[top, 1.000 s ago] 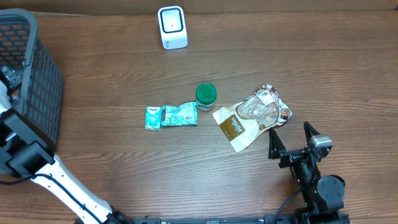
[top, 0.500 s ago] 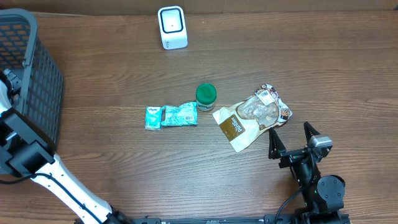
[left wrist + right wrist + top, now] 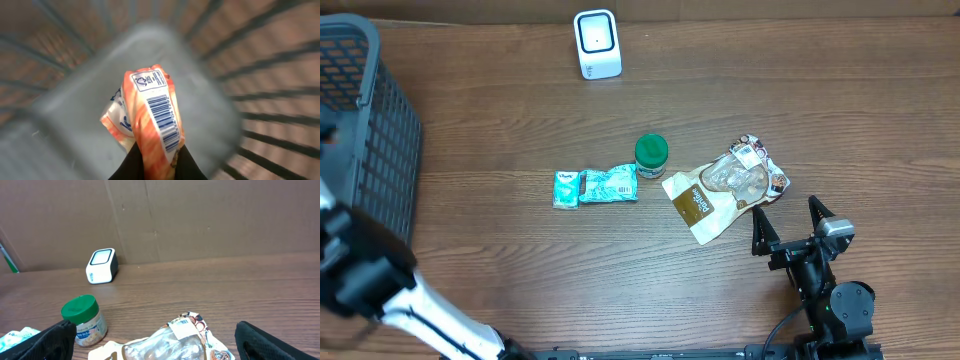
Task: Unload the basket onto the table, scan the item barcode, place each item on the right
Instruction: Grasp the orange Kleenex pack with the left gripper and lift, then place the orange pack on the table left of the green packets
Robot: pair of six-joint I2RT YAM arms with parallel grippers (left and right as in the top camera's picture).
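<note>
Inside the dark wire basket [image 3: 390, 140] at nine o'clock on the table [image 3: 520, 280], an orange-and-white packet [image 3: 150, 107] shows crumpled, a black barcode [image 3: 163, 117] on its white strip facing the wrist camera. The left gripper [image 3: 156, 159] is clamped on the packet's lower end. The right gripper [image 3: 788, 226], at five o'clock, gapes wide, holding nothing, near a snack pouch [image 3: 725, 190].
</note>
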